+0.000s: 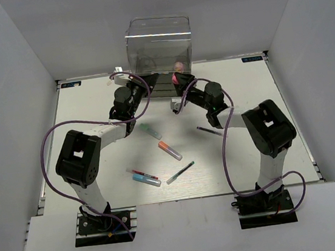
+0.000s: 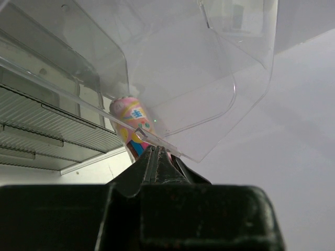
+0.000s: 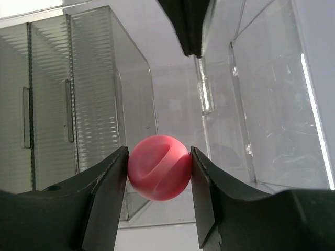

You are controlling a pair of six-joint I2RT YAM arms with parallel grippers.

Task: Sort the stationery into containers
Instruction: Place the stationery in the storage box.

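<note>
box (image 1: 160,40): clear, at the far edge of the table (image 1: 255,90).
drawers (image 2: 209,104): clear, shut; the box's lid is open.
left gripper (image 2: 155,157): jaws pinched together, apparently on the edge of the box's lid, which is hard to read through the plastic. Hold it steady.
right gripper (image 3: 159,157): part open, clamping the grooved pink ball, just before the box. Carry it into the box under the open lid and let go only once it is inside the rim.
loose pens (image 1: 169,151): mid-table.

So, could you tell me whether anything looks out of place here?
Nothing looks spilled or broken. The only loose ends are the pens and markers lying at mixed angles on the table, outside the clear box.
</note>
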